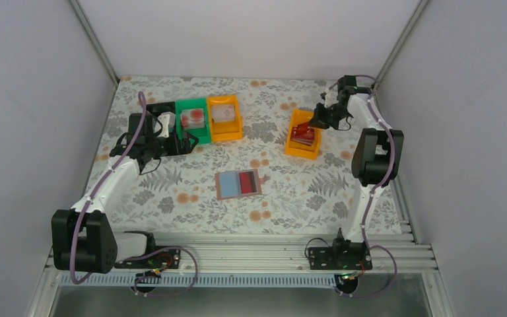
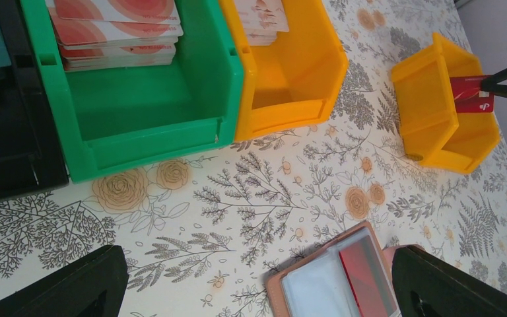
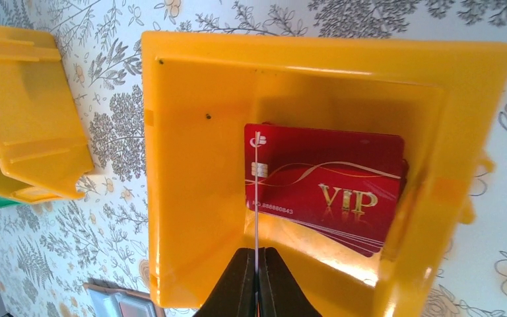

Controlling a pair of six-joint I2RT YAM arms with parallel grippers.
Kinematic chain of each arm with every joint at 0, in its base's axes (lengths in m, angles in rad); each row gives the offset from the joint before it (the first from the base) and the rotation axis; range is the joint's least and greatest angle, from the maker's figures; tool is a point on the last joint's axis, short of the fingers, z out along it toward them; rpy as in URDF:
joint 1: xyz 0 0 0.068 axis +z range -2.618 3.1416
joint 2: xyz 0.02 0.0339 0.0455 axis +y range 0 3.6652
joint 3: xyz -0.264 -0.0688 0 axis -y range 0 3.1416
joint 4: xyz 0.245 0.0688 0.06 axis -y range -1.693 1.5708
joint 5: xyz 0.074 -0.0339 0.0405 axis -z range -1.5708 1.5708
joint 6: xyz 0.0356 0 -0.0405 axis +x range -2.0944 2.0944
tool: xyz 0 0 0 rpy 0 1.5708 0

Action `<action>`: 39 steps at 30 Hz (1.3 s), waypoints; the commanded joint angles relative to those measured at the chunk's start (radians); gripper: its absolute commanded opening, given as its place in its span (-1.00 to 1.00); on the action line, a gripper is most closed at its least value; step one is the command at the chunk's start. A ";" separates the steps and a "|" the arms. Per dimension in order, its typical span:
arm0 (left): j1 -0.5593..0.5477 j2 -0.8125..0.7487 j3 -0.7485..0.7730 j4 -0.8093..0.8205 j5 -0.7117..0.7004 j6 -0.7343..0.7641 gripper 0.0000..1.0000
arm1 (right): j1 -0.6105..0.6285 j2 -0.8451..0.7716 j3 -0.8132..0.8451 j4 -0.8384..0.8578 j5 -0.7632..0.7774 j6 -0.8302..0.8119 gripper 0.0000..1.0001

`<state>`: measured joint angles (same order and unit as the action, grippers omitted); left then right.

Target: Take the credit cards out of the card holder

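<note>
The right end effector (image 3: 256, 256) was clenched on a red card (image 2: 472, 96), pinching it by its near short edge. In the right wrist view that card stood on edge and showed only as a thin pale line rising from between the shut fingers. It hung inside the lone orange bin (image 1: 302, 135) on the right of the counter (image 1: 290, 198), above a stack of red VIP cards (image 3: 333, 191) lying against the bin's far wall. Whether its far end touched the stack could not be told from these angles.

The left end effector (image 2: 257, 281) was released, with its two dark fingers (image 2: 66, 287) spread wide and nothing between them. It hovered over the counter just in front of the green bin (image 2: 152, 105).

The card holder (image 1: 239, 184) lay open and flat in the middle of the counter. A dark red card (image 2: 368, 274) sat in one sleeve, and the other sleeve looked pale blue.
</note>
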<state>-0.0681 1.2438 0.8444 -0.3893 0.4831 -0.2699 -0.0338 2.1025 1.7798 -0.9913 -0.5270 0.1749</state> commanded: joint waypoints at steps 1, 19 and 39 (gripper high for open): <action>0.005 0.004 -0.008 0.020 0.017 0.012 1.00 | -0.015 -0.013 -0.003 0.005 -0.025 -0.017 -0.92; 0.005 0.004 -0.015 0.019 0.011 0.013 1.00 | 0.016 0.036 0.096 -0.015 0.090 -0.021 0.11; -0.120 -0.002 -0.088 0.038 -0.018 0.152 1.00 | 0.272 -0.460 -0.277 0.308 0.602 0.246 0.19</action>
<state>-0.1410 1.2438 0.7620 -0.3752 0.4728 -0.1730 0.1131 1.7294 1.5608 -0.7483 -0.0792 0.3847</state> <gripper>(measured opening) 0.999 0.594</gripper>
